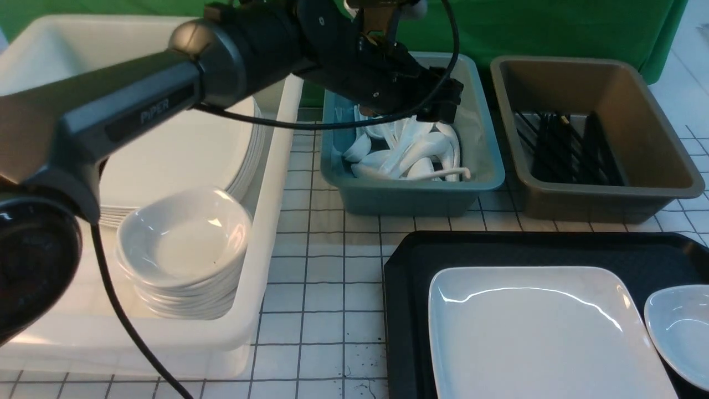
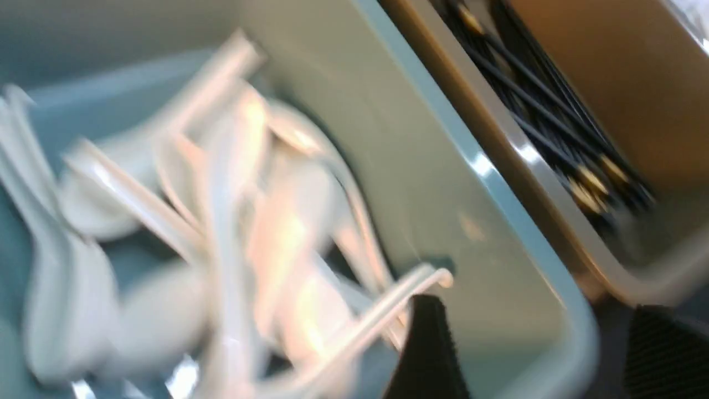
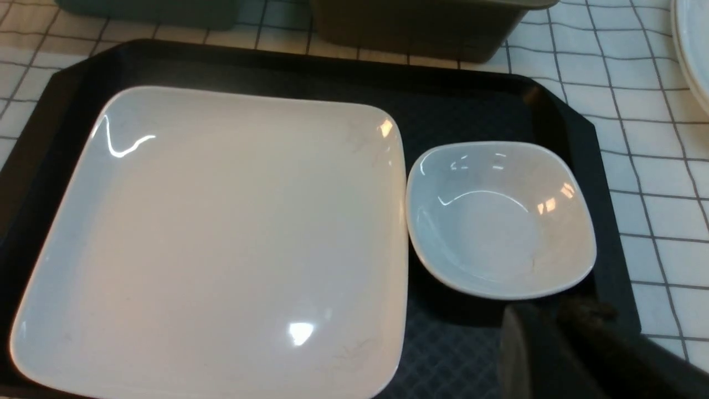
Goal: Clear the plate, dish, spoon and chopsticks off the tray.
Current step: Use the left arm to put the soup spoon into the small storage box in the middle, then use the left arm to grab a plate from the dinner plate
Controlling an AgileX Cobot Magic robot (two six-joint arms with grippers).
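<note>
Well off to the left of my left gripper [image 1: 440, 105] sits the white tub [image 1: 266, 266], with stacked plates [image 1: 183, 149] and stacked dishes [image 1: 183, 238] inside. The gripper hangs over the blue tub [image 1: 487, 183]. Its fingers [image 2: 426, 343] stand apart with nothing between them, as far as that smeared wrist picture lets me judge. Right beneath it is a tangle of white spoons [image 1: 410, 155]; which one came from the tray, I can't pick out. Just to its right is the brown tub [image 1: 664, 166], holding the black chopsticks [image 1: 565, 149].

Now my right gripper [image 3: 559, 354]: only a dark corner shows, so whether its fingers are apart or together, I cannot tell. Just ahead of it lies the dish [image 3: 498, 221], with the plate [image 3: 221, 238] close on its left, both flat on the tray [image 3: 460, 122]. Both look glossy, stiff, slippery and breakable. The dish seems light, so I'd pinch its raised rim on my near side. The plate looks heavier and low-rimmed, so I'd take one edge, firmly.
</note>
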